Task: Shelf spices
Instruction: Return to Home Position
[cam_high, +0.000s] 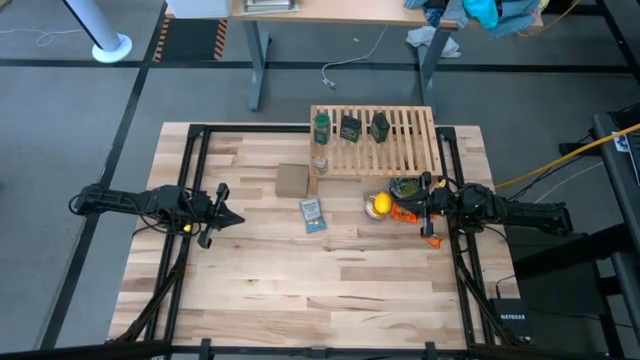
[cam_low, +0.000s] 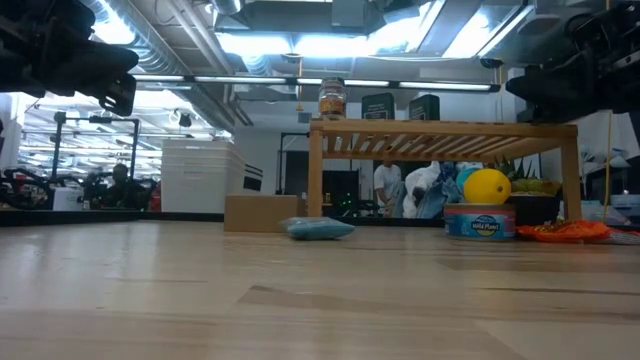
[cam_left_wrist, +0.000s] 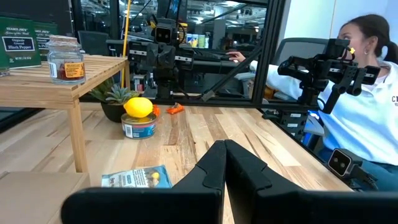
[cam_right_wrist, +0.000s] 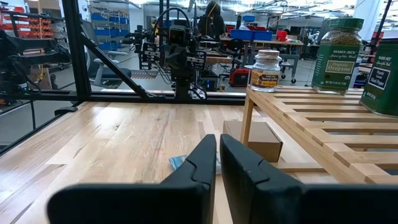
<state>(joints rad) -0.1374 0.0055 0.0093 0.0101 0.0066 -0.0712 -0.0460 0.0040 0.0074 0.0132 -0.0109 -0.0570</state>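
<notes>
The shelf (cam_high: 400, 150) stands at the far side of the surface (cam_high: 300, 290), a little right of centre, and all four spices are on its slatted top; the green bottle (cam_high: 321, 127) is at the far left corner, upright; the clear glass jar (cam_high: 320, 160) stands just nearer along the same left edge; the two dark tins, the one (cam_high: 350, 128) just beside the bottle and the other (cam_high: 380, 127) just to its right, stand side by side and slightly apart; which of them carries the green label cannot be told from above. The left hand (cam_left_wrist: 225, 163) hangs above the left part of the surface, well away from the shelf, its fingers pressed together and holding nothing; the right hand (cam_right_wrist: 217, 155) hangs at the right side, near the shelf's near right corner, its fingers likewise drawn together with only a sliver between them, empty. On the surface on the near side of the shelf lie a small cardboard box (cam_high: 292, 181), a flat blue-and-white packet (cam_high: 313, 214), and a lemon (cam_high: 380, 206) perched on a low can (cam_low: 480, 220); a small potted plant (cam_high: 405, 187) stands just beside the lemon.
</notes>
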